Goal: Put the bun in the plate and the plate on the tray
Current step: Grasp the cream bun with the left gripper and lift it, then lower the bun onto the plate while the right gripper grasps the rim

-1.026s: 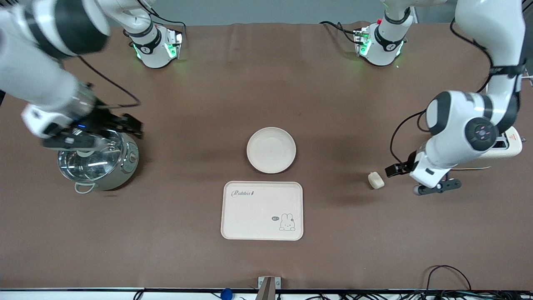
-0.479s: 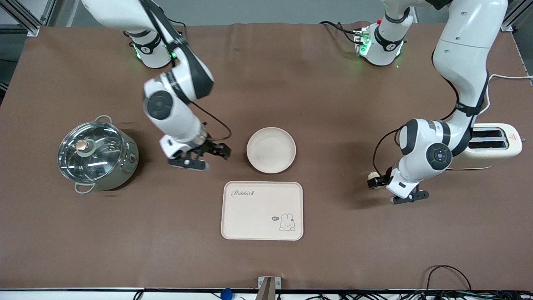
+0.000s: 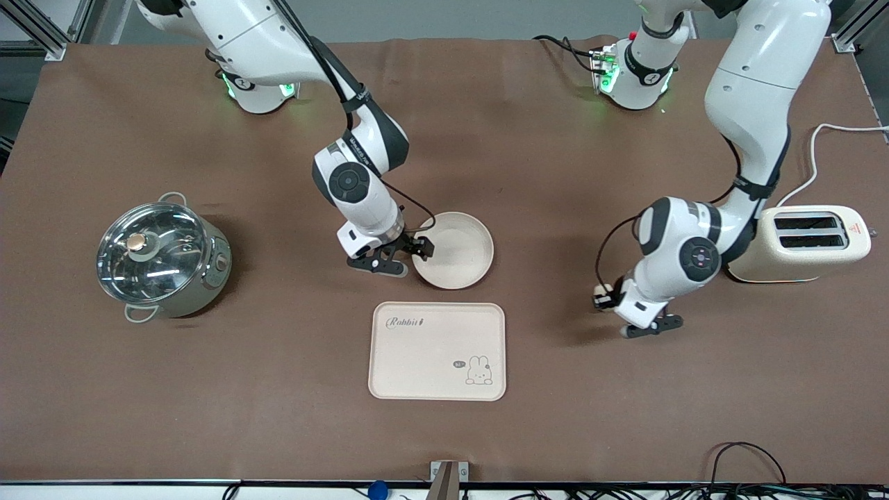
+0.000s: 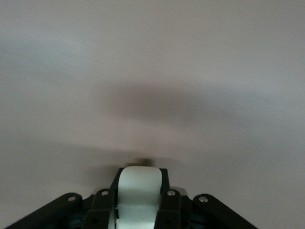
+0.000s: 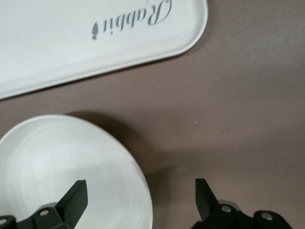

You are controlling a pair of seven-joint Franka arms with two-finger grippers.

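Brown cloth covers the table. On it, the plate (image 3: 453, 250) sits just past the tray (image 3: 437, 351), at the tray's 12 o'clock. The left gripper (image 3: 605, 297) is closed on the bun (image 4: 139, 194), up over bare cloth toward the left arm's end. From there, the plate lies at about 10 o'clock. The right gripper (image 3: 417, 250) is open, its fingers either side of the plate's rim.

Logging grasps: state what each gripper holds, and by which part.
Left gripper is shut on the bun, clamped across its sides. Right gripper, open at the plate rim, holds nothing.
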